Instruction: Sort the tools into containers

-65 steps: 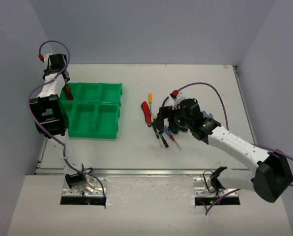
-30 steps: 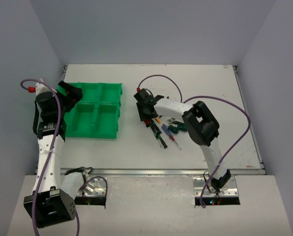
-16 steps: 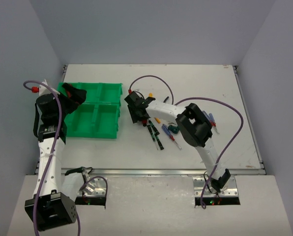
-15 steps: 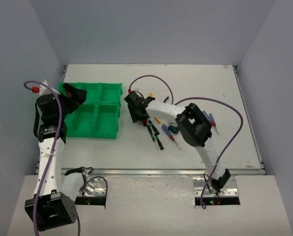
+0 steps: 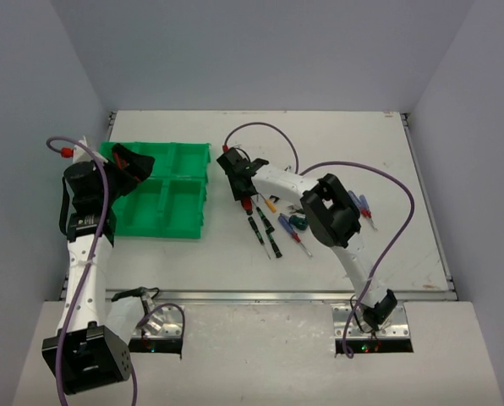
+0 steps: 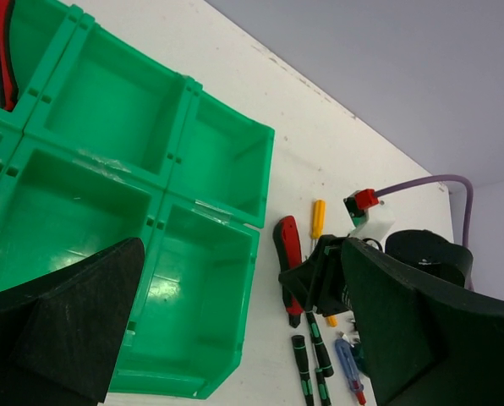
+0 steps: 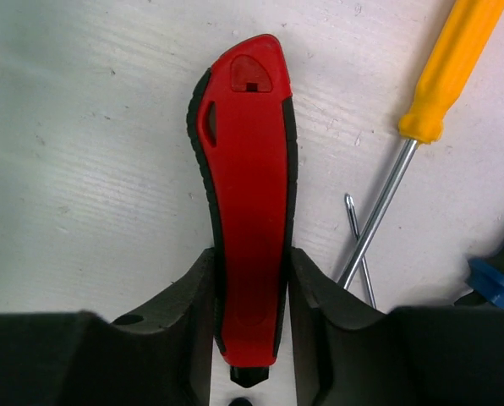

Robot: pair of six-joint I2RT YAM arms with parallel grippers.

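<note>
bench (image 5: 362,135): white, carries everything.
green tray (image 5: 166,175): by the bench's left edge.
my left claw (image 5: 134,161): spread wide, holding nothing, over the tray's far-left corner.
my right claw (image 7: 252,288): clamped on the red-handled tool (image 7: 248,194), which lies mid-bench.
yellow screwdriver (image 7: 451,68): just beside that tool, apart from it.

Robot lab test cell: bare white worktop (image 5: 345,152) boxed in by plain grey walls (image 5: 260,51), with a white-and-black left arm (image 5: 84,254) and right arm (image 5: 277,180) bolted on metal base plates (image 5: 163,321) at its near edge, purple cables (image 5: 260,125) looping loose.
</note>
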